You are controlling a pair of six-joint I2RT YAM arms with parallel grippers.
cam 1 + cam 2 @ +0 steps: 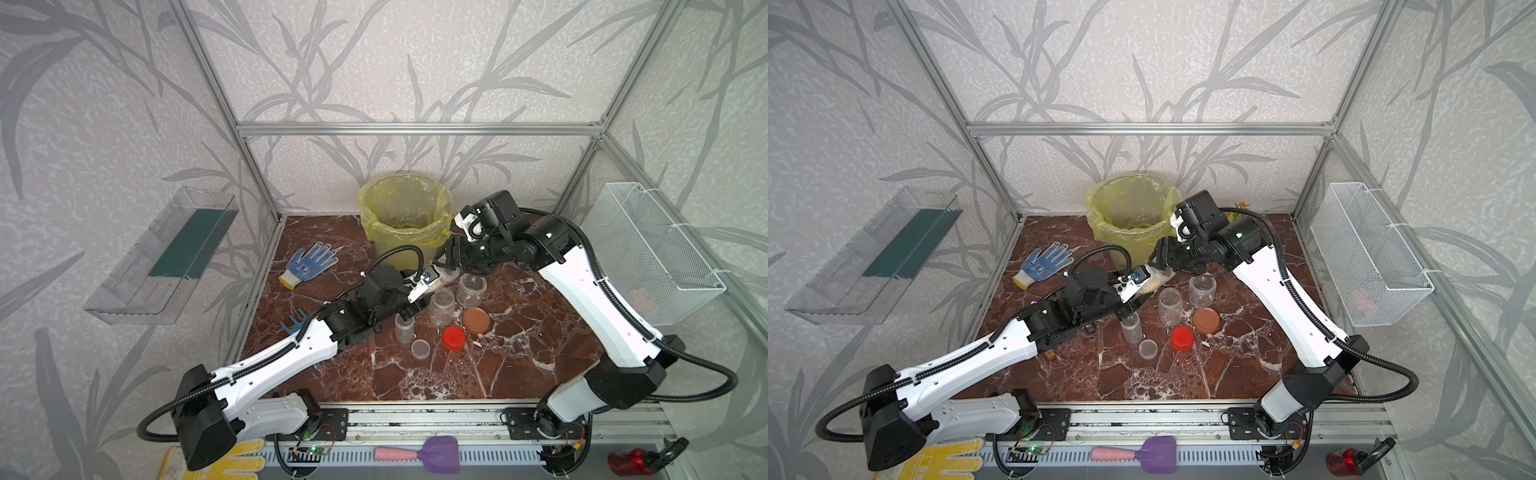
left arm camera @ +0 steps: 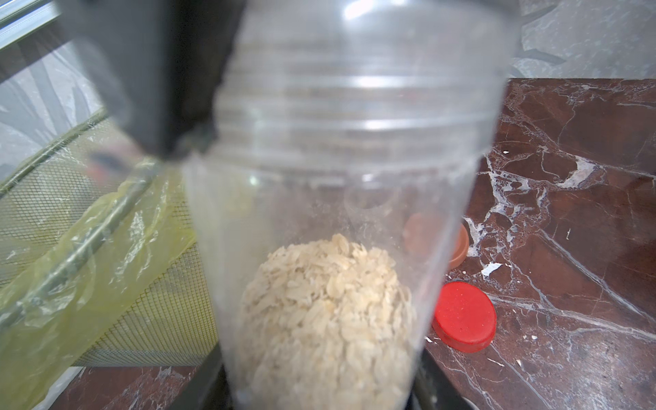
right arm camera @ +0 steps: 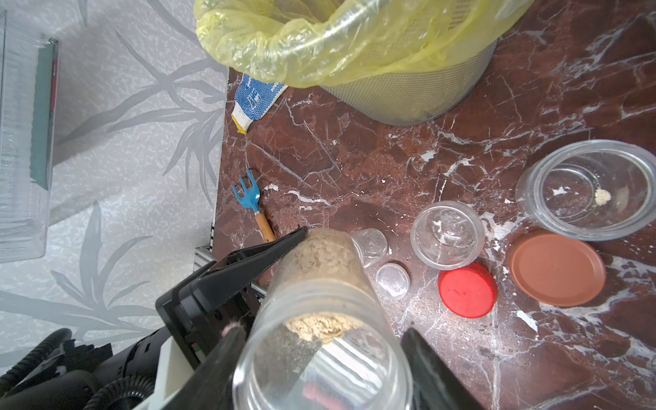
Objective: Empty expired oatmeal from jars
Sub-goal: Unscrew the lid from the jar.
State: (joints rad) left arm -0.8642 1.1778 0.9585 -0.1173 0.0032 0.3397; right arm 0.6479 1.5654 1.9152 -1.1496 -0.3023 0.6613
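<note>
L: left gripper clamped on jar base.
R: right gripper astride jar mouth, closure unclear.
Handling: prob light, stiff, slick; oatmeal loose; grab mid-wall.

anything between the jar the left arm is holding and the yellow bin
Yes: the right gripper has its jaws on either side of the jar mouth, close to the bin. Nothing else visible stands between them.

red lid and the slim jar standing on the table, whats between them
A small clear lid lies between the red lid and the slim jar, touching neither. It shows in both top views and the right wrist view.
</note>
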